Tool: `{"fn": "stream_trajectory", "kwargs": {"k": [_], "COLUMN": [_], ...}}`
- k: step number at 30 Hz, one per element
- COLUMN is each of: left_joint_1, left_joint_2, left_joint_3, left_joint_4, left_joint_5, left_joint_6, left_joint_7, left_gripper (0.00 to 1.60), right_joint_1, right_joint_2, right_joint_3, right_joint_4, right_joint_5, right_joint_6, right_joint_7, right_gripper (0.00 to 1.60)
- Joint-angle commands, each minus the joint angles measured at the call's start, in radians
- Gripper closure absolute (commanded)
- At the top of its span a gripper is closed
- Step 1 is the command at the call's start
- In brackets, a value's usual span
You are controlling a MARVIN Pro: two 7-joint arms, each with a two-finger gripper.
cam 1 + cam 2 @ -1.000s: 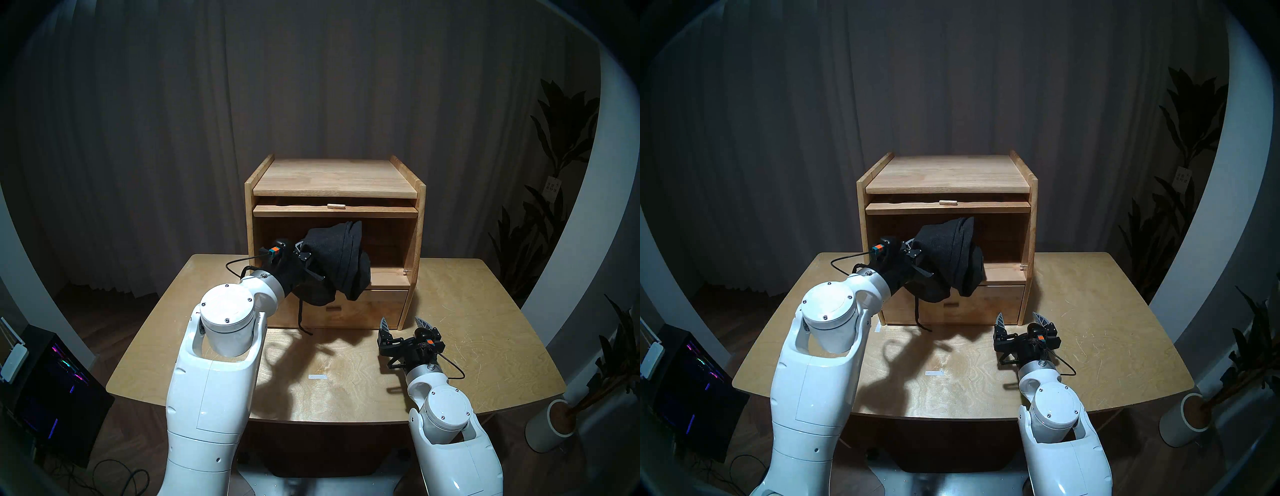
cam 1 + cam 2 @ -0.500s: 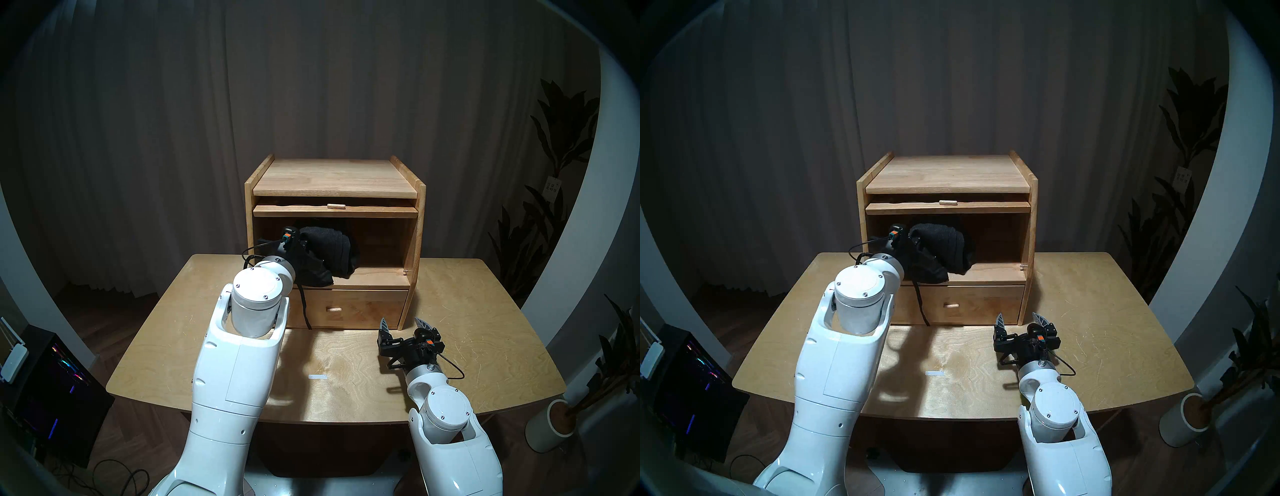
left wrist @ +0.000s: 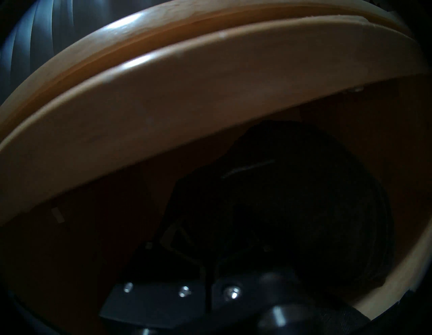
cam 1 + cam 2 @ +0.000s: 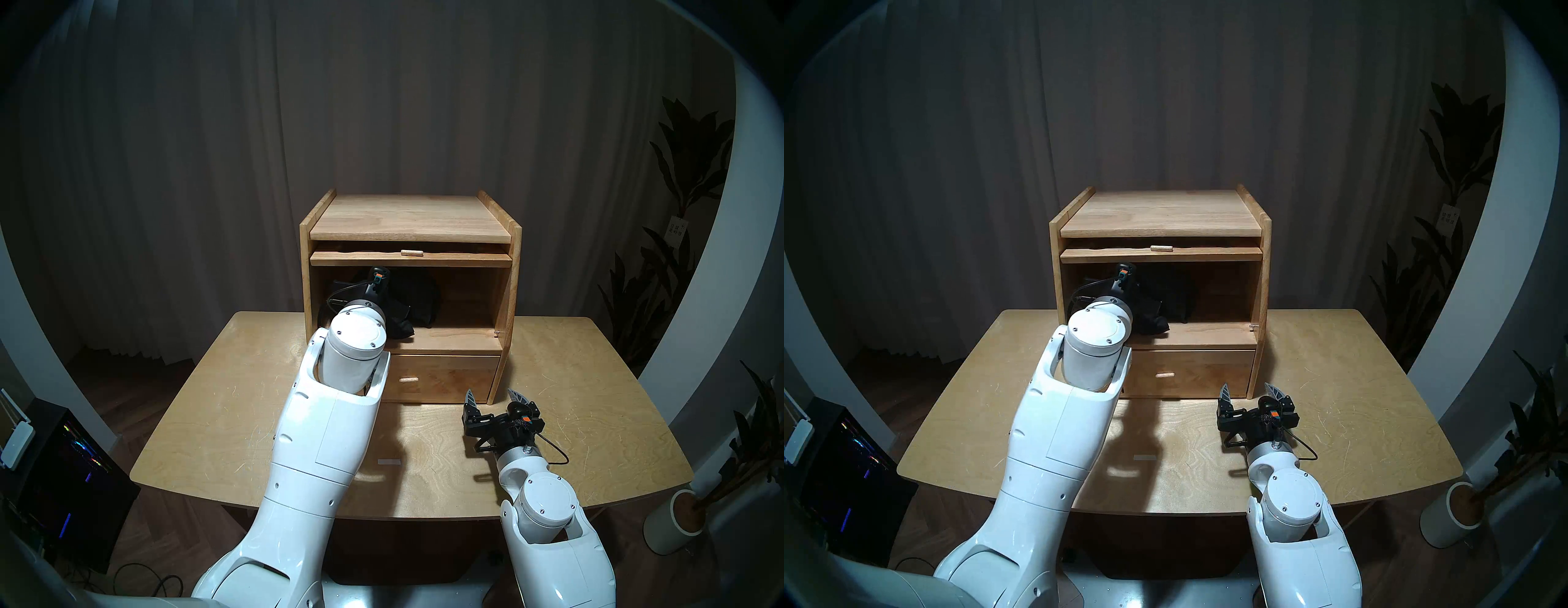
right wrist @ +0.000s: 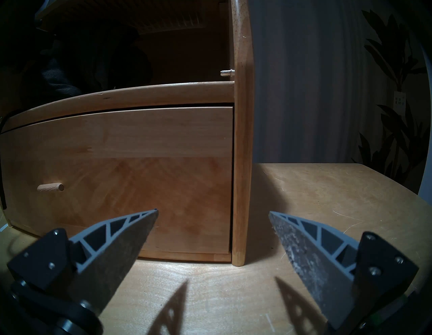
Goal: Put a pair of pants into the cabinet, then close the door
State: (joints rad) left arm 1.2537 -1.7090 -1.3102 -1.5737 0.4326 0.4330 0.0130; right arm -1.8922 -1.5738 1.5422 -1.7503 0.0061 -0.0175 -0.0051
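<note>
We start at the left, where our left arm (image 4: 322, 429) reaches level and straight ahead, its wrist past the front edge of the cabinet (image 4: 410, 220) and into the left half of the big compartment. The left gripper (image 3: 233, 243) is hidden from the head views by its own wrist; in the dim wrist view its two mounts sit almost together with dark cloth bunched between and ahead of them, so we read it as clamped tight on the pants (image 4: 413, 293).

The pants lie directly ahead of that gripper, deeper into the compartment and a little to its right. The bundle looks roughly as tall as it is wide, with no clear long axis, and one low fold (image 4: 1157, 327) reaches back to the front of the shelf. We cannot tell whether the bulk rests on the shelf or hangs from the grip. We judge the next move to be a release and a straight pull back, with the risk that this near fold drags out with the fingers.

Above the opening, the door (image 4: 409, 258) lies flat in its slot under the top board, its peg knob (image 4: 410, 253) facing us at mid-width. Below is the drawer (image 5: 131, 177), shut.

At the right, our right gripper (image 5: 212, 224) sits low over the table (image 4: 594, 382), pointing at the cabinet's right front post, fingers spread wide and empty. The left hand is much the nearer to the knob.
</note>
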Motion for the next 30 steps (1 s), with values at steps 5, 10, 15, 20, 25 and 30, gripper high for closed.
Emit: {"fn": "stream_trajectory", "kwargs": {"k": [5,10,15,20,25,30], "left_joint_1": [-0.129,-0.051,-0.004,0.061,0.109,0.122], "left_joint_2": [-0.077,-0.016,0.020,0.059,0.082,0.088], "left_joint_3": [0.058,0.170,0.205,0.236,0.246,0.235], "left_joint_4": [0.084,0.027,-0.010,-0.082,-0.144,-0.200], "left_joint_5": [0.041,-0.074,-0.127,-0.215,-0.283,-0.363], "left_joint_6": [0.007,0.038,0.031,0.044,0.054,0.057], "left_joint_7": [0.153,0.274,0.319,0.329,0.317,0.308], "left_gripper": [0.00,0.00,0.00,0.00,0.00,0.00], "right_joint_1": [0.002,-0.007,-0.005,-0.003,-0.001,0.001], "right_joint_2": [-0.002,-0.003,-0.003,-0.003,-0.002,-0.002], "right_joint_3": [-0.002,-0.002,-0.002,-0.002,-0.002,-0.002], "right_joint_4": [-0.034,-0.047,-0.045,-0.041,-0.037,-0.032], "right_joint_5": [0.000,0.000,0.000,0.000,0.000,0.000], "right_joint_6": [-0.009,-0.008,-0.008,-0.007,-0.006,-0.005], "right_joint_7": [-0.001,-0.002,-0.001,0.000,0.000,0.000], "right_gripper": [0.00,0.00,0.00,0.00,0.00,0.00]}}
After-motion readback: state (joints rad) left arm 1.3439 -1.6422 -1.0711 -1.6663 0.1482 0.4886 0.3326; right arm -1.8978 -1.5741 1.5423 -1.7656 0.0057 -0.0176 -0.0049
